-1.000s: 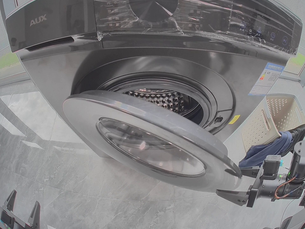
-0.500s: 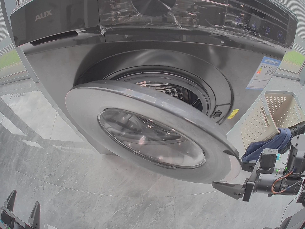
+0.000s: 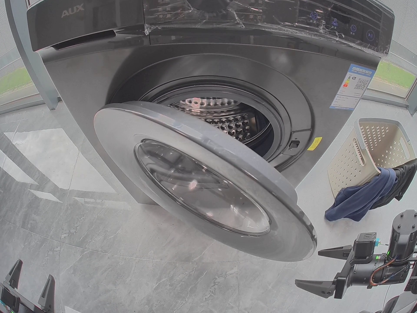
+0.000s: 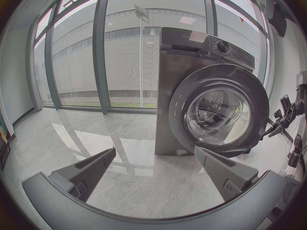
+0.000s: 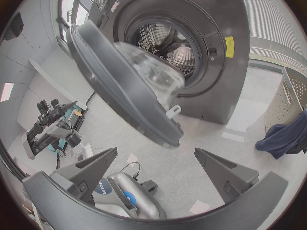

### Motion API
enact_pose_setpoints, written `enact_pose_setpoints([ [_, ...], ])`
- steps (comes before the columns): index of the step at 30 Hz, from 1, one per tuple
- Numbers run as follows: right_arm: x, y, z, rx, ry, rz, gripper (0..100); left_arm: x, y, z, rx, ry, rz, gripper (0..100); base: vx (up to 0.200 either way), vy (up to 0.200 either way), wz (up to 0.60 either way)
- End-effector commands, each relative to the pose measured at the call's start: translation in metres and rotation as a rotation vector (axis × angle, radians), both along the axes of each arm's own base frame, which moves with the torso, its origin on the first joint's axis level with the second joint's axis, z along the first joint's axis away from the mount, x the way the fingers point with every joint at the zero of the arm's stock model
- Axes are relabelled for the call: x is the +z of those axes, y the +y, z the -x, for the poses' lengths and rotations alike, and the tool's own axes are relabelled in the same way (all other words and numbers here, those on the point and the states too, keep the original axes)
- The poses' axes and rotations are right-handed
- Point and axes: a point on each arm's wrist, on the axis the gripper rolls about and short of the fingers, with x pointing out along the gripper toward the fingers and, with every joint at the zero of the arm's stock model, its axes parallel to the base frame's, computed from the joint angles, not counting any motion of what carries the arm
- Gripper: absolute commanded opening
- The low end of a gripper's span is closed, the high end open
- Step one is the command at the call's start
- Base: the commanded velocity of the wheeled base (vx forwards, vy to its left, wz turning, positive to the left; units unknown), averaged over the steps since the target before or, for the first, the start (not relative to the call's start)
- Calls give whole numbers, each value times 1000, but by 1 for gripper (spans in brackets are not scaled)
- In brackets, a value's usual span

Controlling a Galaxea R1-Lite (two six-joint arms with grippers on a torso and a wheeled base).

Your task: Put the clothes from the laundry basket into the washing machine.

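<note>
The grey washing machine (image 3: 217,66) stands with its round door (image 3: 204,183) swung open, showing the steel drum (image 3: 226,118). To its right, a beige laundry basket (image 3: 378,148) leans on the floor, with a blue garment (image 3: 358,198) and a dark garment (image 3: 402,177) hanging over its rim. My right gripper (image 3: 325,269) is open and holds nothing, low on the right, just below the door's free edge and apart from it. The right wrist view shows the door (image 5: 128,90), drum (image 5: 166,48), basket (image 5: 289,93) and blue garment (image 5: 284,138). My left gripper (image 3: 30,280) is open at the lower left.
Grey tiled floor (image 3: 108,248) spreads before the machine. The open door juts out between my grippers and the drum. In the left wrist view the machine (image 4: 192,80) stands before tall windows, with my right arm (image 4: 284,118) beside the door (image 4: 220,109).
My right gripper, earlier astride the door's free edge, has dropped below it and come clear. The head view has shifted, so the machine sits higher and looks slightly smaller.
</note>
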Motion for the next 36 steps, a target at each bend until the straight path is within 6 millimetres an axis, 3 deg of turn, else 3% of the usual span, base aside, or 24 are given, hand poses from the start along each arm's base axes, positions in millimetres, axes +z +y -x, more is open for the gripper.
enact_pose_setpoints([
  [1, -12, -13, 2, -69, 22, 65, 100, -5, 0, 0, 1, -1, 1, 100, 0, 0, 0],
  [11, -1, -21, -40, -280, -8, 62, 100, -5, 0, 0, 1, -1, 1, 100, 0, 0, 0],
  [23, 10, -15, -60, -348, -42, 33, 100, -5, 0, 0, 1, -1, -1, 100, 0, 0, 0],
  [30, 11, 2, -48, -256, -23, 1, 100, -5, 0, 0, 1, 1, -1, 100, 0, 0, 0],
  [33, 3, 17, -31, -140, 9, 12, 100, -5, 0, 0, 1, -1, 1, 100, 0, 0, 0],
  [36, -2, 19, -22, -102, 26, 26, 100, -5, 0, 0, 1, 1, 1, 100, 0, 0, 0],
])
